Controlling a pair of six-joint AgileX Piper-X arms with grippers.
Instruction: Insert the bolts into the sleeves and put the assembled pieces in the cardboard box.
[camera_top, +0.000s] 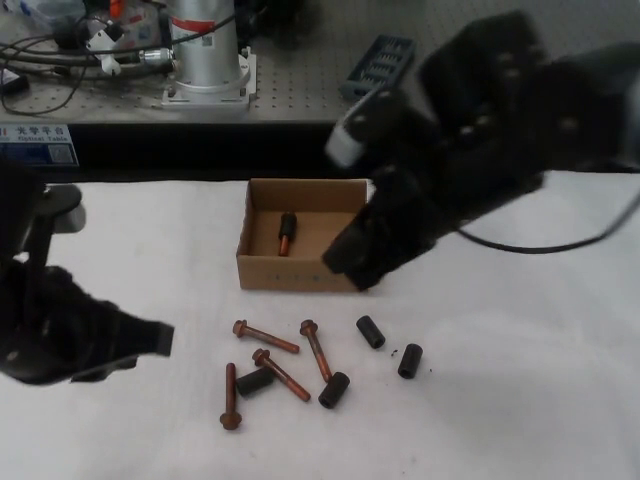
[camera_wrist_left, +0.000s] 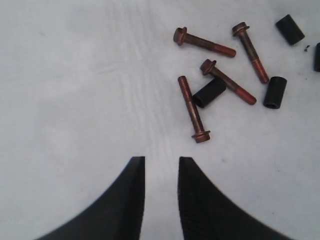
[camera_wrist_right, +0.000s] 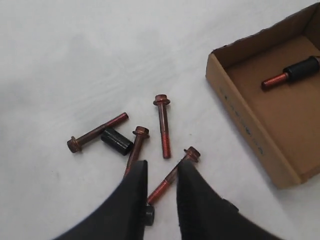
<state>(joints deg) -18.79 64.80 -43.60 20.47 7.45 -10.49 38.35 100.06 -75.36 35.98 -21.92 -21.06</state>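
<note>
Bolts (camera_top: 266, 337): 4 loose on the white cloth (camera_top: 520, 400), with 4 loose sleeves (camera_top: 334, 390) around them. 1 assembled piece (camera_wrist_right: 292, 72) is already in the cardboard box (camera_wrist_right: 240, 125).

Left gripper (camera_wrist_left: 161, 159): fingers slightly parted, nothing between them, well above the cloth beside the pile. The nearest bolt (camera_wrist_left: 194, 109) lies just ahead, a little off the line of the gap. Its head end points toward the fingers and its long axis runs roughly along them, so the jaws would likely close across the shank. A black sleeve (camera_wrist_left: 209, 92) sits against that bolt mid-shank; actual contact is unclear. A second bolt (camera_wrist_left: 227, 81) lies beside the sleeve's far end, so it is crowded there.

Right gripper (camera_wrist_right: 162, 162): narrow gap, empty, above the box's front corner in the high view. Another bolt (camera_wrist_right: 175, 172) on the cloth below runs toward the gap, and a partly hidden sleeve (camera_wrist_right: 148, 215) lies behind 1 finger.

Right arm looks nearer the cloth. 2 outer sleeves (camera_top: 370, 331) lie apart from the bolts and are probably easier to pick.
</note>
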